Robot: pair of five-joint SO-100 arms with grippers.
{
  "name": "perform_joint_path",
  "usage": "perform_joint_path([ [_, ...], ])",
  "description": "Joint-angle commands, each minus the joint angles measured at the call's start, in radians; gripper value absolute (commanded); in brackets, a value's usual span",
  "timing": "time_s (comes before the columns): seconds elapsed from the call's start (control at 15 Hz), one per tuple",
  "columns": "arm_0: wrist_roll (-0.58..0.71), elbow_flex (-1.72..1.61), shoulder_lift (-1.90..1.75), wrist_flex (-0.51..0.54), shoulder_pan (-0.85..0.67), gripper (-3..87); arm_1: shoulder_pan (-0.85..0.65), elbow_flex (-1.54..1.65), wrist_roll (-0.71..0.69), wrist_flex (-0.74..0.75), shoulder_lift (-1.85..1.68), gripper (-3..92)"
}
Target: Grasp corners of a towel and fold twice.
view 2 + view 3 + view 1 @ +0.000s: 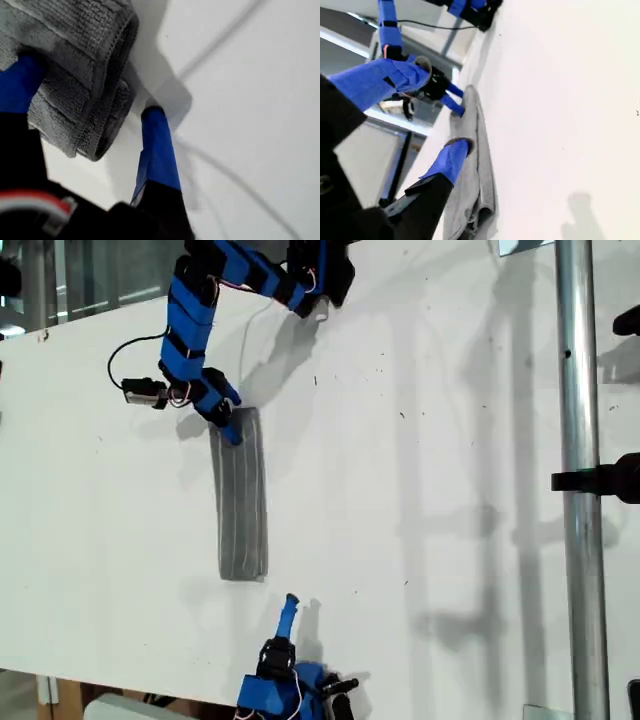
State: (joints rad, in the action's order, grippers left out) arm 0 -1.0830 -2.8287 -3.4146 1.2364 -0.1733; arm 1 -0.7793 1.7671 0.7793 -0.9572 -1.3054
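Observation:
The towel [242, 495] lies on the white table as a long narrow grey strip, folded lengthwise. My first gripper [228, 420] is down at its far end, open. In the first wrist view the gripper [92, 90] straddles a folded corner [95, 145]: one blue finger [20, 80] presses on the cloth [75, 30], the other finger [155, 145] touches bare table beside it. My second gripper [290, 605] hovers just short of the strip's near end, open, holding nothing. Its wrist view shows its finger [451, 160] over the towel [477, 165].
A metal pole [575, 490] with a black clamp [600, 480] runs down the exterior view's right. A black cable [120, 355] loops beside the first arm. The table's near edge [120, 685] runs along the exterior view's bottom.

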Motion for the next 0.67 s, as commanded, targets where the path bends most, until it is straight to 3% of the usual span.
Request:
perform_joint_path([
  [0.0,0.003,0.005,-0.052,-0.011,0.021,22.9,0.101,-0.115,0.04,0.069,0.006,37.6],
  [0.13,0.0,0.0,-0.052,-0.011,0.031,22.2,0.137,-0.149,0.052,0.074,-0.003,24.5],
  [0.2,-0.006,-0.002,-0.052,-0.011,0.032,22.0,0.138,-0.161,0.084,0.014,-0.017,-0.2],
  [0.47,-0.009,-0.002,-0.052,-0.009,0.052,21.5,0.06,-0.055,0.091,-0.457,-0.204,-0.2],
  [0.6,-0.005,-0.003,-0.052,-0.012,0.058,21.1,0.094,0.067,0.158,-0.703,-0.383,-0.2],
])
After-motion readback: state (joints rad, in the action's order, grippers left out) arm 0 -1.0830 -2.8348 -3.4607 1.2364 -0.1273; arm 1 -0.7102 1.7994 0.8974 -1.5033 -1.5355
